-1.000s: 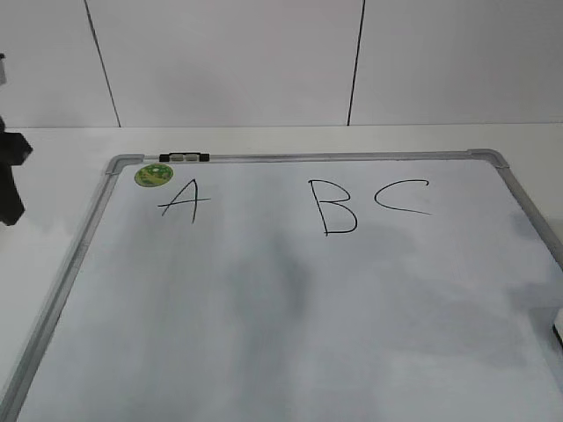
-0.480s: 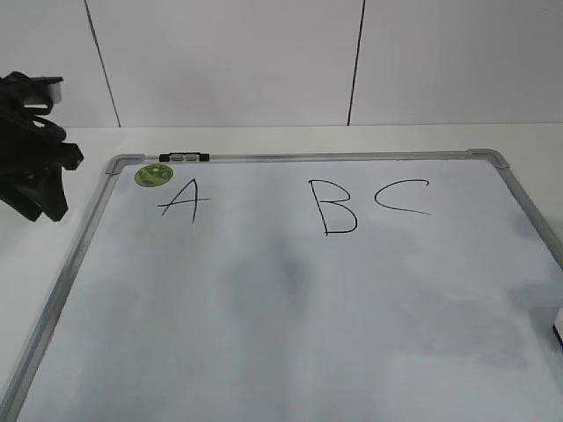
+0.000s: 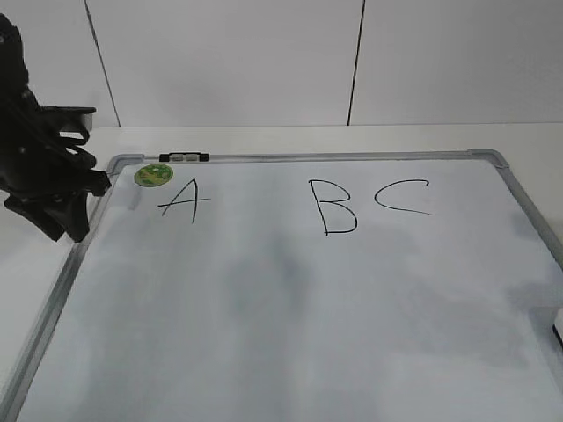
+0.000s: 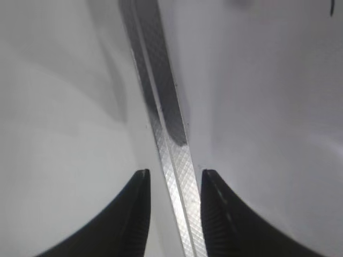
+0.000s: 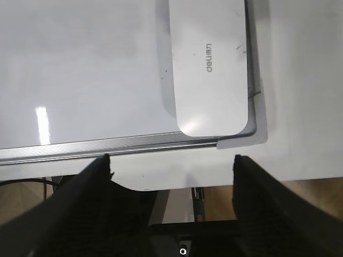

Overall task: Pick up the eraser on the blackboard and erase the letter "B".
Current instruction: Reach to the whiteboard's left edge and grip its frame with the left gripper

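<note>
White walls stand behind the blackboard [image 3: 290, 299]. Its eraser [image 5: 210, 64] lies untouched at the 5 o'clock corner. Both grippers, left gripper [image 4: 174, 184] and right gripper [image 5: 171, 166], gape empty. Picking up comes next; letter "B" [image 3: 334, 207] waits.

This looks like a robot test room or lab rather than a home. A plain white bench [image 3: 290, 136] carries nothing but a grey-framed blackboard [image 3: 290, 158], which is really a white dry-erase board, marked with practice letters. Behind it stands a bare white panelled wall [image 3: 229, 61] with thin dark seams. The right wrist view shows a pale wooden floor [image 5: 300, 198] and a dark cable [image 5: 32, 183] below the bench edge. A black robot arm [image 3: 40, 167] reaches over the bench's left side.
</note>
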You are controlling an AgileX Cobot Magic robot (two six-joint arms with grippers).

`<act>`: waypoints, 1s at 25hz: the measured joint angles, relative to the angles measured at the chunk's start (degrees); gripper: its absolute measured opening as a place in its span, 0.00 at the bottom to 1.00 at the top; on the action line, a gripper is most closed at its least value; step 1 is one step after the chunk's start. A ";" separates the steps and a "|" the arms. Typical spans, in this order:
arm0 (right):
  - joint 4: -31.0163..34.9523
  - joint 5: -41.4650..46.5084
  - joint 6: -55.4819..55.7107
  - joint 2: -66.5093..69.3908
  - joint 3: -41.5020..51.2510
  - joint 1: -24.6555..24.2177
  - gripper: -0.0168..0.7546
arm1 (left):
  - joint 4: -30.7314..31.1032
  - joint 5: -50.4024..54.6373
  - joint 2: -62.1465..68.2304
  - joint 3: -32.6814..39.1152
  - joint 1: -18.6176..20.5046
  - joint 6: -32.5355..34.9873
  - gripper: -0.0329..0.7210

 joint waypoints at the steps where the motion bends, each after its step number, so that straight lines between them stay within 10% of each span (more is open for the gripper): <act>1: 0.00 0.00 0.00 0.00 0.00 0.00 0.76 | 0.50 -0.28 0.24 -0.12 -0.11 -0.64 0.36; 25: 0.00 0.00 0.00 0.00 0.00 0.00 0.76 | 3.43 -1.26 1.81 -0.23 -0.23 -3.09 0.36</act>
